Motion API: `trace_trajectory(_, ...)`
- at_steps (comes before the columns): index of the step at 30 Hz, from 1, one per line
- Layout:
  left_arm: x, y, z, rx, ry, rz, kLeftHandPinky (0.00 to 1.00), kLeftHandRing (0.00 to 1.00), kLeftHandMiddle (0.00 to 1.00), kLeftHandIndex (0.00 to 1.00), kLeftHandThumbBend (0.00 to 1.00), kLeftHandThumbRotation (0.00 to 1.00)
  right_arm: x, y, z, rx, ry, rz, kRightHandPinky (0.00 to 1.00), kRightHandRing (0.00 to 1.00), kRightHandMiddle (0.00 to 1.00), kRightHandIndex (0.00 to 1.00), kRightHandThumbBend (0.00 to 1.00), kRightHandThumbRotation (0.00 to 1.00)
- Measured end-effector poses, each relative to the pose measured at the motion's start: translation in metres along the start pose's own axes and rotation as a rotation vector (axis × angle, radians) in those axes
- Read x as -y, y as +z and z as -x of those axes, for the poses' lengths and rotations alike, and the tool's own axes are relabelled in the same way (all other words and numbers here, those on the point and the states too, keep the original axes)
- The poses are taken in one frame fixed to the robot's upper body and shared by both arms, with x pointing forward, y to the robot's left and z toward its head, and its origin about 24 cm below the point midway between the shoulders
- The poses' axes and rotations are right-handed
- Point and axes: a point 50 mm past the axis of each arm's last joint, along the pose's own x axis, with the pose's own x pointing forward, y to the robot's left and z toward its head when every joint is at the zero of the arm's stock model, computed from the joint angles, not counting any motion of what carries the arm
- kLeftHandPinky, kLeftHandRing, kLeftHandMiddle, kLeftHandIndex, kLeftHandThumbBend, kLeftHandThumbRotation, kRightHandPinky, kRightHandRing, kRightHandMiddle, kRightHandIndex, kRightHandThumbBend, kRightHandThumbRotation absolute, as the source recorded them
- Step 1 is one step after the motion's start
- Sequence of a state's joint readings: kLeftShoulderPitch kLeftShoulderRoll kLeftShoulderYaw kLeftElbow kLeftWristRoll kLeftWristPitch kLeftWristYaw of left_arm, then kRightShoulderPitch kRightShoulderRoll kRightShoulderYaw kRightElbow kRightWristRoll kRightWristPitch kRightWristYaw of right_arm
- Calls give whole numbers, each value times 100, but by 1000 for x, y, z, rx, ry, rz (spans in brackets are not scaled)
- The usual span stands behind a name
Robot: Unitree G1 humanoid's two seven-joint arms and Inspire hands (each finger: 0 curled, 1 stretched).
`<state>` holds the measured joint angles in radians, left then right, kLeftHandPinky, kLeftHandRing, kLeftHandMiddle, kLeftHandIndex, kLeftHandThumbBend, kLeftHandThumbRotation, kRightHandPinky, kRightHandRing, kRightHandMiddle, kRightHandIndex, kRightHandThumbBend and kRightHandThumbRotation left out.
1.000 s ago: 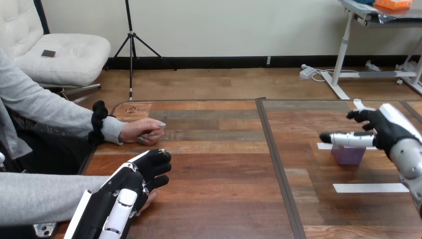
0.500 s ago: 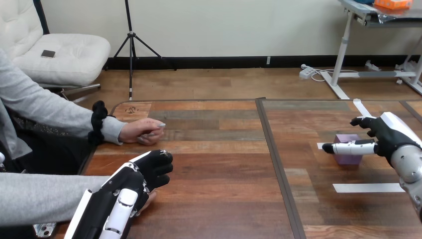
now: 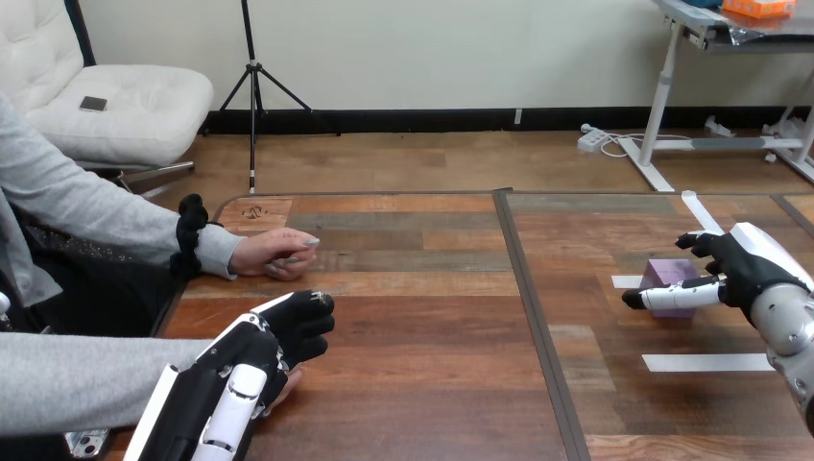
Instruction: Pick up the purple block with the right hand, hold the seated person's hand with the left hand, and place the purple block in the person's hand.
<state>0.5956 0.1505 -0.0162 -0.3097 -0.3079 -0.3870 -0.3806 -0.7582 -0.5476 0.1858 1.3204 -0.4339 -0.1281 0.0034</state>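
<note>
The purple block stands on the wooden table at the right, on a white tape mark. My right hand is down at the block, open: its thumb lies across the block's near face and its fingers reach past the far side. Whether they touch the block I cannot tell. At the lower left my left hand lies over the person's hand, of which just a tip shows beneath it. The person's other hand rests on the table farther back.
White tape strips lie on the table at the right. A dark seam runs down the table's middle. The person's grey sleeve reaches in along the near left edge.
My right hand has come down from above the block, so its thumb now crosses the near face. The block, my left hand and the person's hands have stayed put.
</note>
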Motion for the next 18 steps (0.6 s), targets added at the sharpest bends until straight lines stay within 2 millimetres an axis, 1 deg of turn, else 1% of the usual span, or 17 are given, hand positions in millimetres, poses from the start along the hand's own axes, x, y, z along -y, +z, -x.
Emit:
trace_trajectory(8, 0, 0, 0, 1, -6, -1, 82, 83, 81, 74, 50, 83, -1, 0, 0, 1, 3, 8, 74, 89, 91, 86, 98, 31)
trace_trajectory(9, 0, 0, 0, 2, -6, -1, 82, 83, 81, 74, 50, 83, -1, 0, 0, 2, 4, 11, 75, 89, 91, 86, 98, 29)
trace_trajectory(18, 0, 1, -1, 5, -7, -3, 82, 83, 81, 74, 52, 83, -3, 0, 0, 1, 9, 21, 78, 90, 90, 85, 97, 23)
